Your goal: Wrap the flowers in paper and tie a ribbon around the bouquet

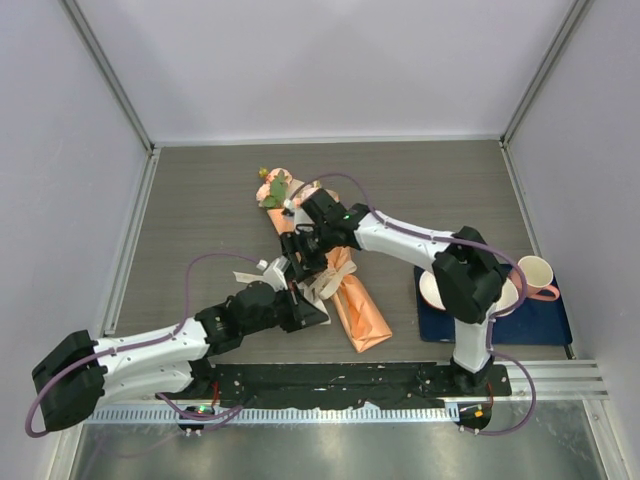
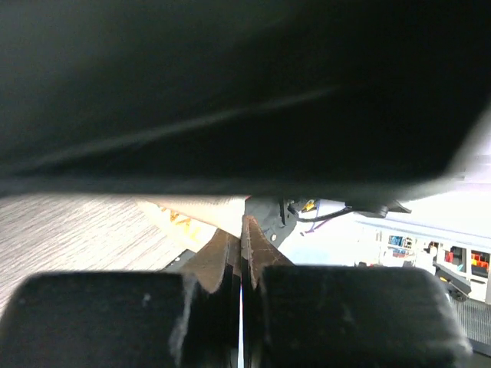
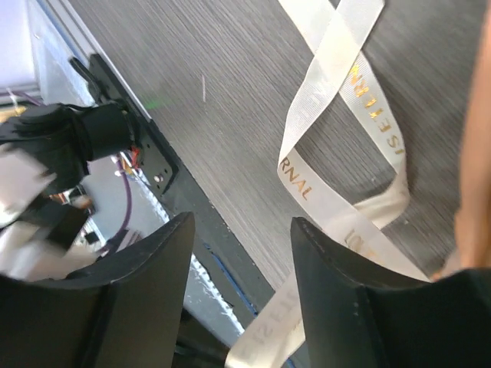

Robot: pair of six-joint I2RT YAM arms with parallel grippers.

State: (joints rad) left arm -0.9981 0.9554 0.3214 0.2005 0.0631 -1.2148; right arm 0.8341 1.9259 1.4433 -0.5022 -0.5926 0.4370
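Observation:
The bouquet lies slantwise on the table, its orange paper (image 1: 362, 312) cone tapering toward the near edge and pink flowers (image 1: 272, 188) with green leaves at the far end. A cream ribbon (image 1: 322, 285) is bunched round its middle. My left gripper (image 1: 303, 302) is beside that bunch, jaws shut (image 2: 243, 222) with a thin pale strip pinched between them and ribbon (image 2: 184, 218) running off the tips. My right gripper (image 1: 298, 250) hovers left of the cone, open (image 3: 239, 221). Loose gold-lettered ribbon (image 3: 330, 84) loops past its right finger. The paper (image 3: 477, 192) shows at the right edge.
A dark blue mat (image 1: 535, 322) at the right holds two white bowls (image 1: 433, 291) and a pink mug (image 1: 537, 276), partly behind the right arm. A black base rail (image 1: 350, 380) runs along the near edge. White walls enclose the table.

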